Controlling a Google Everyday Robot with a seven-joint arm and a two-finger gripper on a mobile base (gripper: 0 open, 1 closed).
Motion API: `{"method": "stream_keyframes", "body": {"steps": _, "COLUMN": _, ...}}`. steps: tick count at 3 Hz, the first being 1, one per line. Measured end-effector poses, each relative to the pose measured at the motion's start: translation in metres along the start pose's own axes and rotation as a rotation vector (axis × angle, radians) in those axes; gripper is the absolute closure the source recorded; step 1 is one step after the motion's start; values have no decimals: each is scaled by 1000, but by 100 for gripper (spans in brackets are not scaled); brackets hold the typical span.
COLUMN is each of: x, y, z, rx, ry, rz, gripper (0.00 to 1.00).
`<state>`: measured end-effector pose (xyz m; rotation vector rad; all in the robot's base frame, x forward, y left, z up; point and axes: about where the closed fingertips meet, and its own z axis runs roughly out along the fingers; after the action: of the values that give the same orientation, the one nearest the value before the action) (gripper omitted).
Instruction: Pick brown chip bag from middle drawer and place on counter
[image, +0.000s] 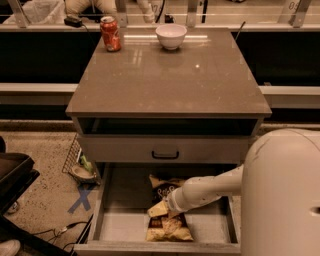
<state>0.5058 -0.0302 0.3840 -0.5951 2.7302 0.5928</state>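
The brown chip bag (167, 226) lies in the open middle drawer (120, 220), lengthwise, right of the drawer's middle. My gripper (171, 204) reaches in from the right on a white arm and sits right on the middle of the bag, hiding that part. The bag's dark top with white lettering shows behind the gripper and its tan end with pictured chips shows in front. The counter (170, 80) is the glossy grey-brown slab above the drawers.
A red soda can (111, 33) and a white bowl (171, 36) stand at the counter's far edge. A shut drawer front with a black handle (165, 155) is above the open drawer. My arm's white body (282, 195) fills the lower right. A wire basket (75, 160) and blue floor cross (82, 199) are left.
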Motion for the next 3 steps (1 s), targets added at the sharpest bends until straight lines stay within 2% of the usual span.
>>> {"method": "stream_keyframes", "body": {"steps": 2, "x": 1, "y": 0, "z": -1, "rx": -1, "ry": 0, "rz": 1, "gripper": 68}}
{"method": "stream_keyframes", "body": {"steps": 3, "x": 1, "y": 1, "z": 0, "rx": -2, "ry": 1, "rz": 0, "gripper": 98}}
